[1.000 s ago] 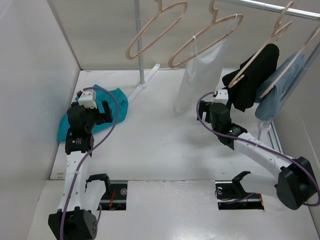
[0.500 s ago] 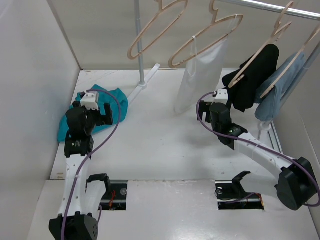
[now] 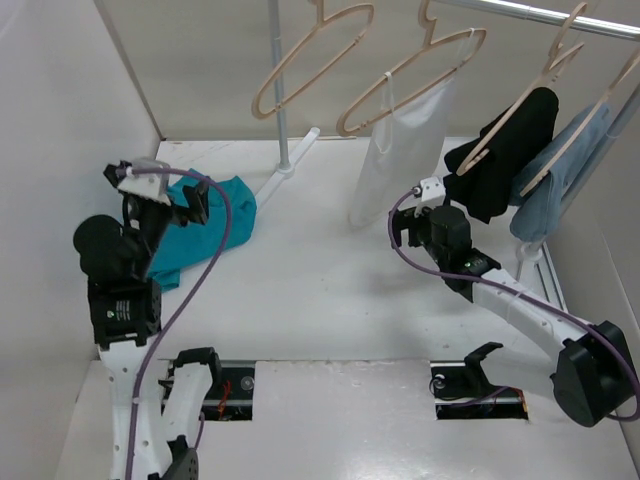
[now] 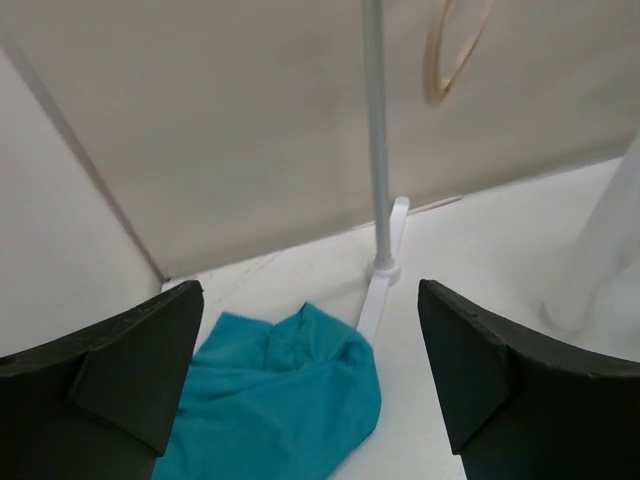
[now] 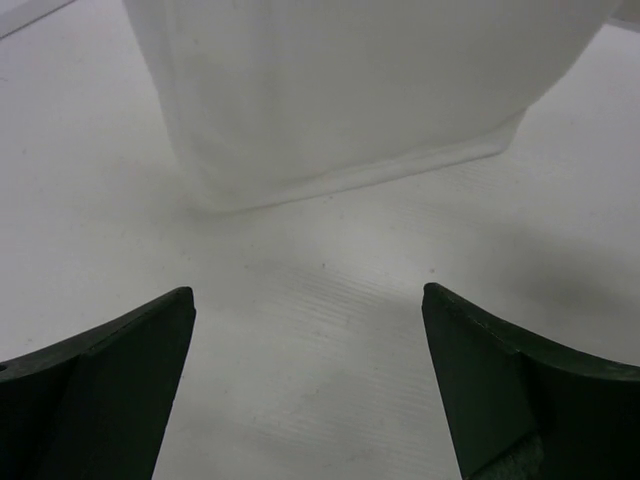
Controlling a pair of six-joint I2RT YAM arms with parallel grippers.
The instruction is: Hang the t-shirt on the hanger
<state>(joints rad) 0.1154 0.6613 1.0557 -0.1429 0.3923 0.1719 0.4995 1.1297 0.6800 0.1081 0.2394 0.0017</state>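
The teal t-shirt (image 3: 212, 218) lies crumpled on the table at the far left, next to the rack's foot. In the left wrist view the t-shirt (image 4: 275, 400) lies below and between the fingers, apart from them. My left gripper (image 3: 165, 207) hovers above the shirt's near-left edge, open and empty; it also shows in the left wrist view (image 4: 310, 385). An empty wooden hanger (image 3: 312, 58) hangs on the rail above; part of it shows in the left wrist view (image 4: 455, 48). My right gripper (image 3: 405, 228) is open and empty over bare table, also seen in the right wrist view (image 5: 310, 375).
A white translucent garment (image 3: 400, 150) hangs on the second hanger, just ahead of my right gripper, and shows in the right wrist view (image 5: 350, 90). A black garment (image 3: 505, 150) and a light-blue garment (image 3: 560, 185) hang at the right. The rack pole (image 3: 281, 110) stands on a white foot (image 3: 275, 183). Walls close the left side.
My left arm has risen and pulled back toward the left wall, lifting its open gripper higher above the t-shirt. My right gripper has shifted slightly left.
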